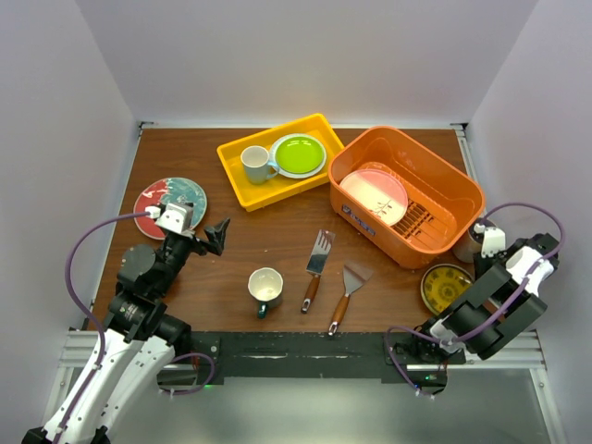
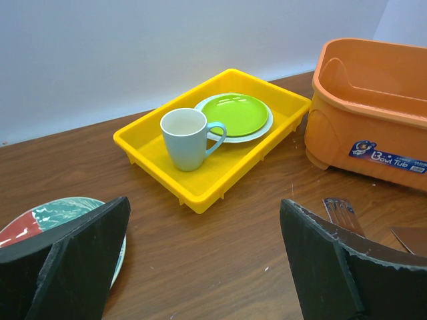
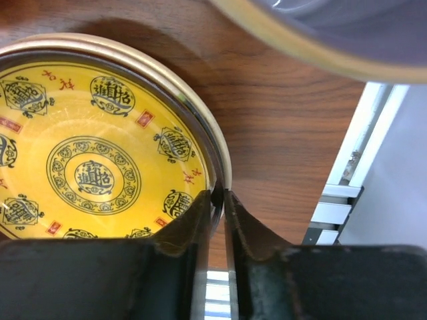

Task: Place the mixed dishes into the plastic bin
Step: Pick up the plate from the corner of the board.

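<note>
Right hand (image 3: 219, 199) is at the rim of the yellow patterned plate (image 3: 93, 173); I see its two fingers close together and just starting to open, at the side nearest to the wrist camera. From above, this plate lies on the surface (image 1: 259, 236) at the near right corner, just beside the orange bin (image 1: 365, 225) and outside of it. One pink-rimmed plate (image 1: 375, 196) leans inside the bin. My left hand (image 2: 203, 213) is held high over the left part of the surface with the fingers wide apart and nothing between them; the red and teal plate (image 1: 148, 208) is just beside it. The lime green plate (image 1: 298, 154) sits in the yellow tray (image 1: 231, 171) together with a white mug (image 1: 256, 164). The dark-teal mug (image 1: 265, 289) stands upright near the front edge, and two spatulas (image 1: 317, 259) lie to its right
</note>
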You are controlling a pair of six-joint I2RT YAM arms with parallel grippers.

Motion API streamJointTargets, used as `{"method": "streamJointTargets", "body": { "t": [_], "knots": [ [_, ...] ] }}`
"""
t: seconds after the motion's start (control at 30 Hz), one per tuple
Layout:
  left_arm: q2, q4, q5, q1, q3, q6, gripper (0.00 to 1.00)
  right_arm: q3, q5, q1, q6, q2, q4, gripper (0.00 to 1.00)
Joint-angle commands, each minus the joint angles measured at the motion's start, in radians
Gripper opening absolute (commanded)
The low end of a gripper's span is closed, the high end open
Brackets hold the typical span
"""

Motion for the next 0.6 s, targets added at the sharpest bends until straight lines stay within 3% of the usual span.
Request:
{"method": "streamJointTargets", "body": {
  "t": [0.0, 0.27, 0.57],
  "knots": [
    [0.003, 0.041, 0.012, -0.004, 0.001, -0.006, 1.00, 0.020, -0.038, -0.002, -0.009, 0.002, -0.027, 0.22],
    [0.003, 0.041, 0.012, -0.004, 0.001, -0.006, 1.00, 0.023, -0.032, -0.002, -0.006, 0.013, -0.028, 0.44],
    [0.004, 0.041, 0.012, -0.004, 0.001, -0.006, 1.00, 0.015, -0.030, -0.002, -0.005, 0.031, -0.020, 0.56]
  ]
}}
